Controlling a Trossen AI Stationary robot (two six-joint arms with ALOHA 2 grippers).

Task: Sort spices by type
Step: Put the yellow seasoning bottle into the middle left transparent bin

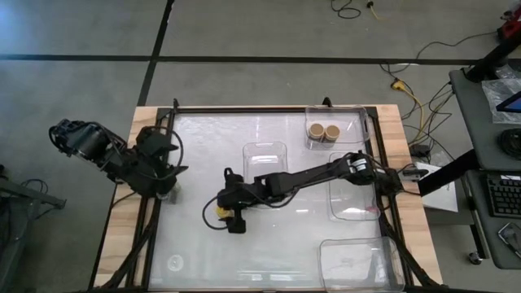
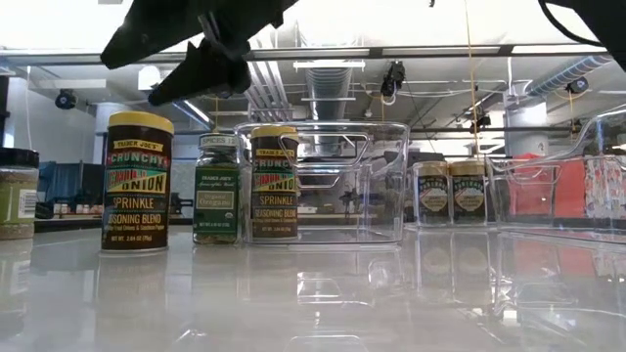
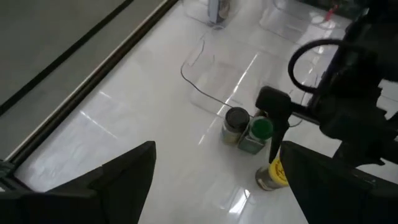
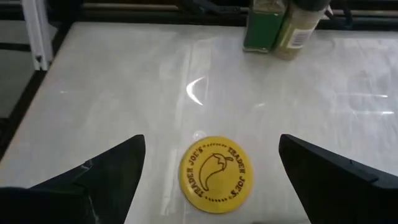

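A yellow-lidded spice jar (image 4: 216, 175) stands upright on the white table, and it also shows in the high view (image 1: 219, 213). My right gripper (image 4: 211, 142) hangs open above it, one finger on either side of the lid, touching nothing. It also shows in the high view (image 1: 227, 216) and the low view (image 2: 201, 54). A green-lidded jar (image 3: 260, 129) and a dark-lidded jar (image 3: 236, 118) stand together close by. Two tan-lidded jars (image 1: 322, 131) stand in a clear tray (image 1: 356, 114) at the far right. My left gripper (image 3: 217, 186) is open and empty at the table's left side.
Clear plastic trays stand at the table's middle (image 1: 266, 151), right (image 1: 355, 213) and near right (image 1: 358, 262). The low view shows a second yellow-lidded jar (image 2: 275, 182) beside a green-lidded one (image 2: 216, 190), and a black-lidded jar (image 2: 16, 193) at the far left. A black frame (image 1: 244, 109) rims the table.
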